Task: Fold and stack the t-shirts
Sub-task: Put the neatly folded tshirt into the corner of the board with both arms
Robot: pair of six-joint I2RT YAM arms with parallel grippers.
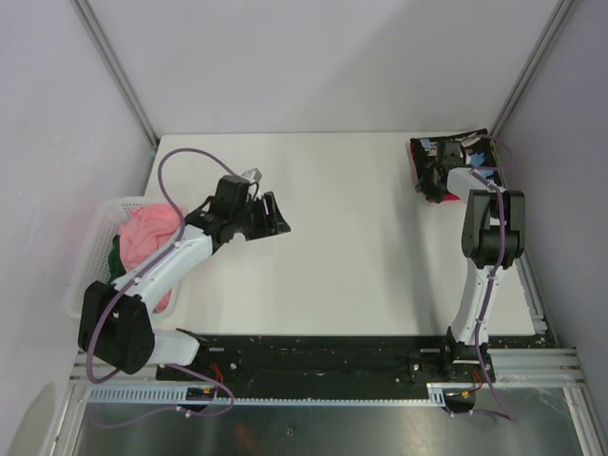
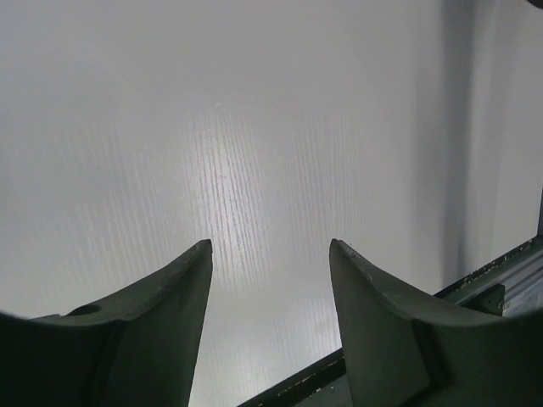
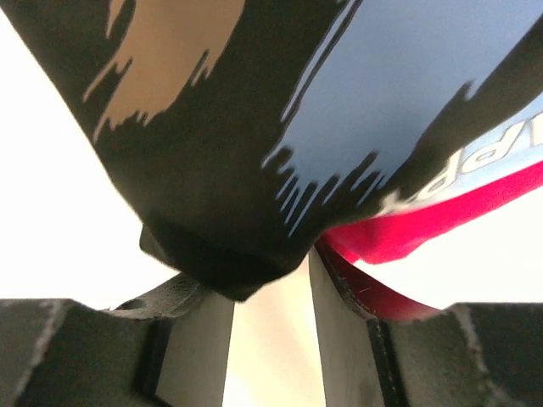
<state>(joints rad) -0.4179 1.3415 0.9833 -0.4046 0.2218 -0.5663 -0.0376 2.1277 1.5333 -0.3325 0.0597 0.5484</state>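
Observation:
A black t-shirt (image 1: pixel 429 148) with blue and tan print lies on a crimson red t-shirt (image 1: pixel 417 177) in the table's far right corner. My right gripper (image 1: pixel 439 182) is at the near side of this pile. In the right wrist view the black t-shirt (image 3: pixel 212 170) hangs over my right gripper (image 3: pixel 271 264), and its folded corner covers the left fingertip. The red t-shirt (image 3: pixel 424 225) drapes over the right finger. The fingers stand apart with bare table showing between them. My left gripper (image 1: pixel 275 217) (image 2: pixel 271 246) hovers open over the white table, holding nothing.
A white lattice basket (image 1: pixel 95 256) hangs off the table's left edge, holding a pink garment (image 1: pixel 147 237) and a dark green one (image 1: pixel 116 256). Grey walls close in the back and sides. A black rail (image 1: pixel 313 356) runs along the near edge.

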